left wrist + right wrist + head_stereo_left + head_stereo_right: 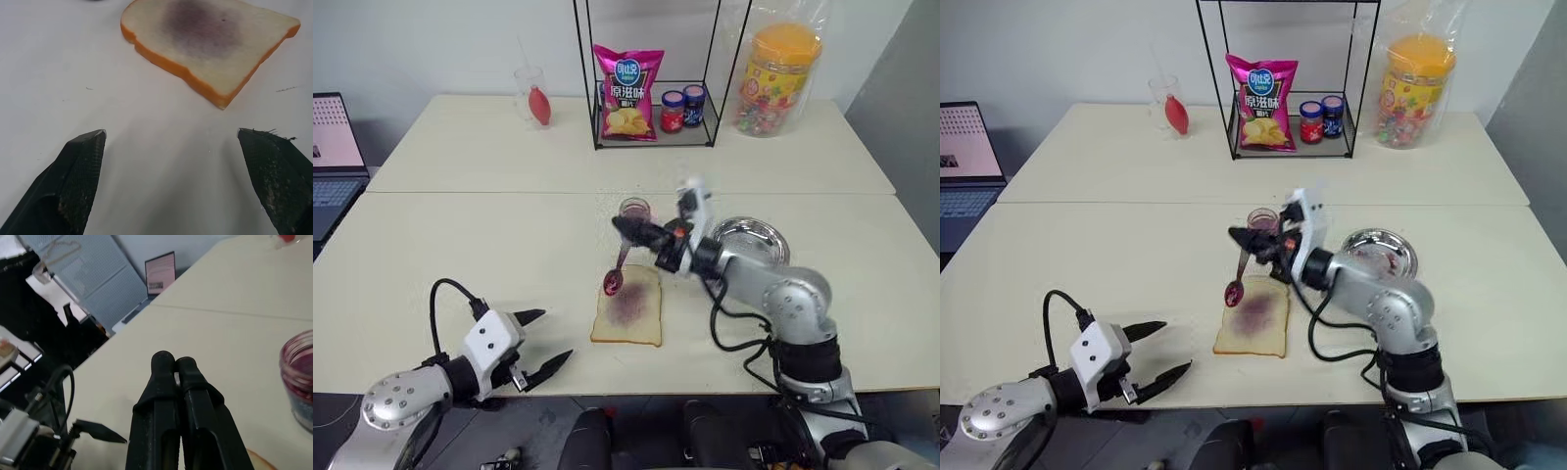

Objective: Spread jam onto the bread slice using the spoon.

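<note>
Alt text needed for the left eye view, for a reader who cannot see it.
The right gripper, shut on the spoon, holds its jam-stained bowl over the far edge of the bread slice on a pale table. The open jam jar stands just behind; the left gripper hangs open nearby.

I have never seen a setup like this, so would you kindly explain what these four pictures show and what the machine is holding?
This is a two-armed humanoid robot standing at a table. Two pictures come from its head, looking down over its arms; the other two come from a camera on each wrist. The right claw is shut on a small jam-stained spoon, whose bowl hangs over the far left corner of a bread slice already smeared purple. The left claw is open and holds nothing, near the table's front edge. Behind the bread stand an open jam jar and a steel plate; farther back are a wire rack with a crisps bag and a candy jar.
</note>
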Robot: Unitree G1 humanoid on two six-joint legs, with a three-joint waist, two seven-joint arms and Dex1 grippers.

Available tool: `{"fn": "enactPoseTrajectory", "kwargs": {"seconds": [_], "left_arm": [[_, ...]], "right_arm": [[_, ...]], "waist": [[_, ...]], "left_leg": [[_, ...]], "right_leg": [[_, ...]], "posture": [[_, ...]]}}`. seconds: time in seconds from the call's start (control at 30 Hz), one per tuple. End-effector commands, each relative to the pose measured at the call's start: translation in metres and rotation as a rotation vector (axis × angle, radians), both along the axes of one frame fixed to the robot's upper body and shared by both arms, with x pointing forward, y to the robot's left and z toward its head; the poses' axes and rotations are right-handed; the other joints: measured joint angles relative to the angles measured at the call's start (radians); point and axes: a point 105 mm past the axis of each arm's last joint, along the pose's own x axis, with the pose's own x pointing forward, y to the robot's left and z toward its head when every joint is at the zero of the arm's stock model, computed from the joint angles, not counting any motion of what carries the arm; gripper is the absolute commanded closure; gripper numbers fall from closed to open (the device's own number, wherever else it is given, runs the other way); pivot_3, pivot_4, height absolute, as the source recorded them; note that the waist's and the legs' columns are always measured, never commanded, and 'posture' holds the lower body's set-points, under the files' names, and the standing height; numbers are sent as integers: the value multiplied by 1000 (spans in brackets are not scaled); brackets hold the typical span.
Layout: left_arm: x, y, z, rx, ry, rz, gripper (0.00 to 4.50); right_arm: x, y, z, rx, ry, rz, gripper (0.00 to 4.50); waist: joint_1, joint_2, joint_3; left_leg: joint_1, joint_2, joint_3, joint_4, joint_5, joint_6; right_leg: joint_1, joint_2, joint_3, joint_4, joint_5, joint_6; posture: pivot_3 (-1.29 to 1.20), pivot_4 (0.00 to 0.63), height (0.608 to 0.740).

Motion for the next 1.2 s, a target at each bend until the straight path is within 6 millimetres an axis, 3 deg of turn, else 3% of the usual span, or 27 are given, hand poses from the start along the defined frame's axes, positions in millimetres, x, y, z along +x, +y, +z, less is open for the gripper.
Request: {"fn": "enactPoseTrajectory", "kwargs": {"seconds": [0.03, 0.47, 0.9, 1.03, 1.2], "left_arm": [[0, -10, 8, 7, -52, -40, 0], [5, -24, 11, -3, -68, -72, 0], [10, -29, 13, -6, -76, -86, 0], [12, -24, 10, -12, -74, -45, 0], [14, -20, 13, -38, -94, -11, 0]], "right_arm": [[-5, 8, 2, -26, -124, 33, 4491], [-7, 8, -16, -160, -285, 38, 4491], [0, -4, 7, -203, -494, -26, 4491], [-1, -15, 25, -89, -396, -54, 4491], [-1, -19, 12, 50, -115, -41, 4491]], "waist": [[0, 0, 0], [0, 0, 0], [2, -1, 0], [4, -1, 0], [4, -1, 0]], "left_leg": [[0, 0, 0, 0, 0, 0], [1, 4, -1, 0, 0, 0], [1, 4, -1, 1, 0, 0], [1, 4, -1, 1, 0, 0], [1, 4, -1, 1, 0, 0]], "right_leg": [[0, 1, 0, 0, 0, 0], [0, 7, 1, 0, 1, -2], [0, 7, 1, 1, 1, -2], [0, 7, 1, 1, 1, -2], [0, 8, 1, 1, 2, -3]], "posture": [[0, 150, 740], [0, 150, 740], [0, 150, 740], [0, 150, 740], [0, 150, 740]]}}
